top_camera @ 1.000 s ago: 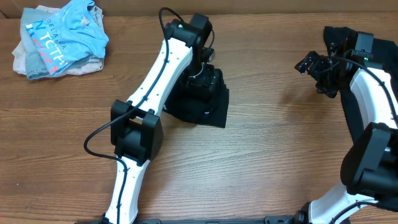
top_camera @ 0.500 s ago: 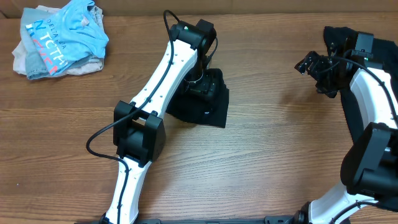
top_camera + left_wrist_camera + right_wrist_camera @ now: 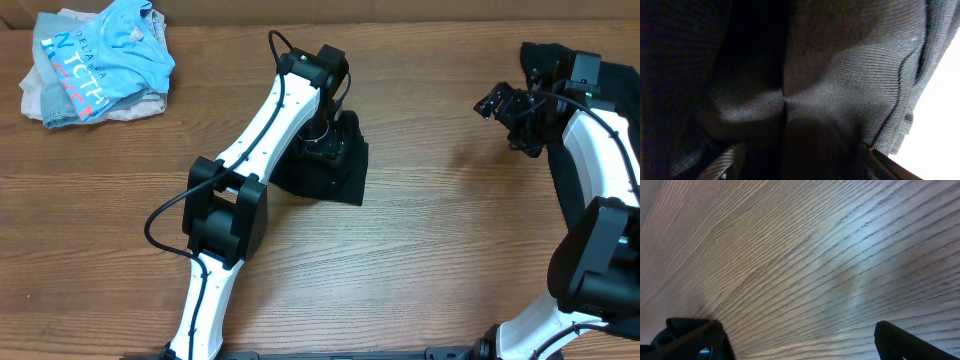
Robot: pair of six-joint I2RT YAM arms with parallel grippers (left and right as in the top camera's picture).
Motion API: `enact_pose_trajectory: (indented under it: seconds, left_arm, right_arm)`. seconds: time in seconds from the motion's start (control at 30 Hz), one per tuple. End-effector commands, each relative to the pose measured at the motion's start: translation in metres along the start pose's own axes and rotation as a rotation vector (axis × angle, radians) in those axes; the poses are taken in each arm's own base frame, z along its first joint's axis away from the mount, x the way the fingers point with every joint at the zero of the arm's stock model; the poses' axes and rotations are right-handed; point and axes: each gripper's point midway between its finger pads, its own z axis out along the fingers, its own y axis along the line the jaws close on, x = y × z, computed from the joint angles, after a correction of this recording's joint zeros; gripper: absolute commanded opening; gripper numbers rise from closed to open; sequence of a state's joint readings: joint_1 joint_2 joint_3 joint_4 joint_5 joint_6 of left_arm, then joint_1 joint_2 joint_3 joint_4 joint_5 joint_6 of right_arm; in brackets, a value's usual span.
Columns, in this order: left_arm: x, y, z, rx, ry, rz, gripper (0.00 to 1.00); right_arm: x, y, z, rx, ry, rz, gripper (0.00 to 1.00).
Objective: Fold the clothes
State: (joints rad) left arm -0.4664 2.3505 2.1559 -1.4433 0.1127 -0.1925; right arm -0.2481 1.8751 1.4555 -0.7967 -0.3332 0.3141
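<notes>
A black garment [image 3: 335, 172] lies bunched and partly folded on the wooden table [image 3: 430, 230], near the middle. My left gripper [image 3: 325, 140] is pressed down into its top part. The left wrist view is filled with the black ribbed cloth [image 3: 840, 75]; one finger edge shows wide at the bottom right, so the jaws look open around the cloth. My right gripper [image 3: 497, 103] hovers at the far right, open and empty; its wrist view [image 3: 795, 340] shows only bare wood between the two fingers.
A pile of other clothes, with a light blue printed shirt [image 3: 100, 55] on top, sits at the far left corner. More dark cloth [image 3: 548, 55] lies at the far right behind the right arm.
The left arm has lowered slightly over the black garment. The garment and the right arm have not visibly moved.
</notes>
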Motion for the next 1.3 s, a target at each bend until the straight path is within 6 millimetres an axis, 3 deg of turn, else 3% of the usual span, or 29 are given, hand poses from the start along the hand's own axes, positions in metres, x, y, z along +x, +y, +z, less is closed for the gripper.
enact_pose_trajectory:
  seconds: [0.0, 0.13, 0.23, 0.37, 0.43, 0.5, 0.6, 0.8, 0.93, 1.07, 1.13, 1.27]
  left_arm:
    - [-0.009, -0.012, -0.028, 0.03, -0.075, 0.009, 0.7]
    - [-0.015, -0.016, -0.05, 0.039, -0.121, 0.029, 0.48]
    - [-0.014, -0.019, -0.057, 0.043, -0.131, 0.048, 0.48]
    - [-0.001, -0.016, -0.051, 0.031, -0.072, 0.045, 0.45]
    - [0.003, -0.014, -0.047, 0.024, -0.048, 0.041, 0.46]
    - [0.004, -0.009, -0.041, 0.0, -0.037, 0.038, 0.71]
    - [0.005, 0.003, -0.035, -0.052, -0.027, 0.03, 0.77]
    - [0.019, -0.006, -0.012, 0.049, 0.055, 0.067, 0.67]
    - [0.017, -0.011, -0.006, 0.061, 0.051, 0.08, 0.63]
    - [0.011, -0.013, -0.01, 0.063, 0.024, 0.084, 0.49]
    - [0.009, -0.013, -0.012, 0.062, 0.013, 0.086, 0.33]
    - [0.009, -0.013, -0.013, 0.063, 0.011, 0.086, 0.09]
  right_arm:
    - [-0.009, 0.006, -0.005, -0.011, -0.025, -0.009, 1.0]
    - [-0.009, 0.006, -0.005, -0.011, -0.025, -0.009, 1.0]
    - [-0.009, 0.006, -0.005, -0.011, -0.025, -0.009, 1.0]
    - [-0.009, 0.006, -0.005, -0.011, -0.025, -0.009, 1.0]
    - [-0.009, 0.006, -0.005, -0.011, -0.025, -0.009, 1.0]
    - [-0.009, 0.006, -0.005, -0.011, -0.025, -0.009, 1.0]
    - [-0.009, 0.006, -0.005, -0.011, -0.025, -0.009, 1.0]
    - [-0.009, 0.006, -0.005, -0.011, -0.025, -0.009, 1.0]
    - [-0.009, 0.006, -0.005, -0.011, -0.025, -0.009, 1.0]
    - [-0.009, 0.006, -0.005, -0.011, -0.025, -0.009, 1.0]
    - [-0.009, 0.006, -0.005, -0.011, -0.025, -0.009, 1.0]
    - [-0.009, 0.006, -0.005, -0.011, -0.025, -0.009, 1.0]
